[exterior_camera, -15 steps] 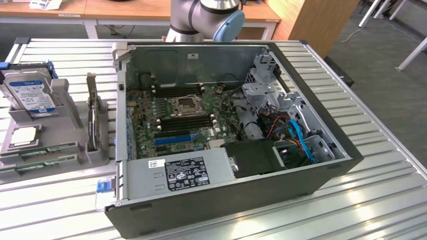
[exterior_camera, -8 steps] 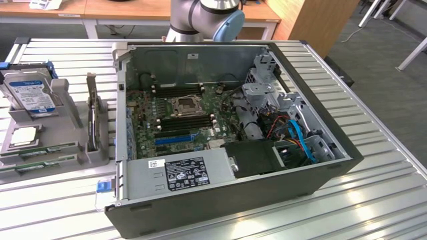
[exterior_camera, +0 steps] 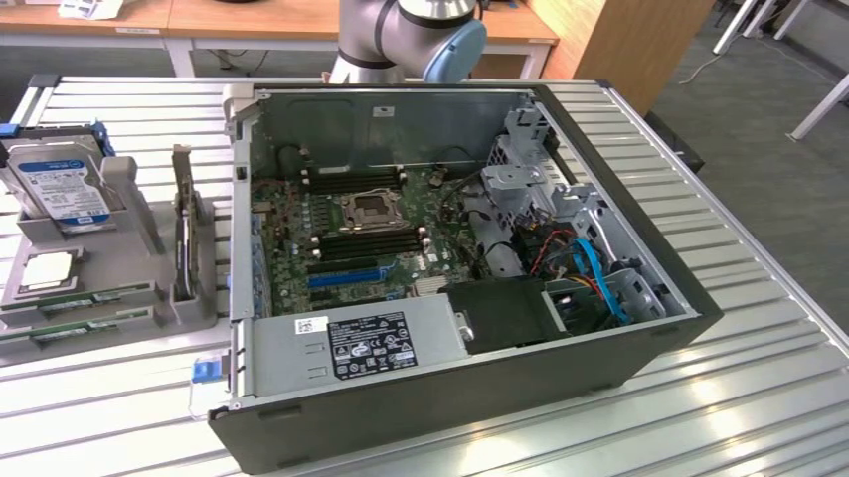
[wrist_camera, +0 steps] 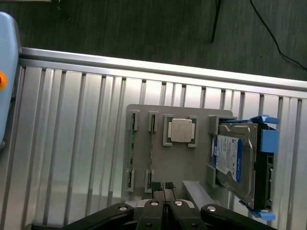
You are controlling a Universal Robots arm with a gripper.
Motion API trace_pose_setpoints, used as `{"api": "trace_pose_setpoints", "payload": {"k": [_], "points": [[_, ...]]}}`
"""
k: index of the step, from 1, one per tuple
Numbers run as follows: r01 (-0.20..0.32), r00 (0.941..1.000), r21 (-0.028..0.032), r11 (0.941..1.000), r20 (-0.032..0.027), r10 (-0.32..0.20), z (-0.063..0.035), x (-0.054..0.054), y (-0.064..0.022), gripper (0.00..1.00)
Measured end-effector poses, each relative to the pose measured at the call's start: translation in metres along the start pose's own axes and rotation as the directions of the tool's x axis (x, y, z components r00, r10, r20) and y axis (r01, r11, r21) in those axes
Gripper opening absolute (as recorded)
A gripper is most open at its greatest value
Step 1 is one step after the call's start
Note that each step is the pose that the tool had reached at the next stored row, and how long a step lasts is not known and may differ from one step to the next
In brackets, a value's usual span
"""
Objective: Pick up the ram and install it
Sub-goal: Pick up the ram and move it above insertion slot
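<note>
Above the grey tray point(wrist_camera: 192, 163), gripper point(wrist_camera: 162, 185) hangs pinched shut w/ nothing held, near the ram point(wrist_camera: 151, 153).

Green ram point(wrist_camera: 130, 148), grey holder point(wrist_camera: 192, 167), blue-labelled hard drive point(wrist_camera: 230, 154), black gripper point(wrist_camera: 162, 186)

Exterior view looks obliquely down on the parts holder point(exterior_camera: 186, 303) point(wrist_camera: 192, 163) from afar; wrist view faces straight down, close above this shared parts holder.
</note>
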State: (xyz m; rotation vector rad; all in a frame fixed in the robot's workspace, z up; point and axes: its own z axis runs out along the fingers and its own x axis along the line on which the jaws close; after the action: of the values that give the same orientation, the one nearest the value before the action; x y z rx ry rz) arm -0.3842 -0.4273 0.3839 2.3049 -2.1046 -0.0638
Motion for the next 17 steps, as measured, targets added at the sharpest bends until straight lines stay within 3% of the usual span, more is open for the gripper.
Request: {"api": "trace_pose_setpoints", "payload": {"k": [14, 16, 17], "points": [[0.000, 1.0000, 0.0000, 1.0000, -0.0001, 0.000, 0.0008, 0.0000, 0.0000, 0.11], [0.000, 1.0000, 0.0000, 1.0000, -0.0001, 0.000, 0.0008, 0.0000, 0.0000, 0.16], [0.000, 1.0000, 0.0000, 1.0000, -0.0001, 0.000, 0.0008, 0.0000, 0.0000, 0.24]]}}
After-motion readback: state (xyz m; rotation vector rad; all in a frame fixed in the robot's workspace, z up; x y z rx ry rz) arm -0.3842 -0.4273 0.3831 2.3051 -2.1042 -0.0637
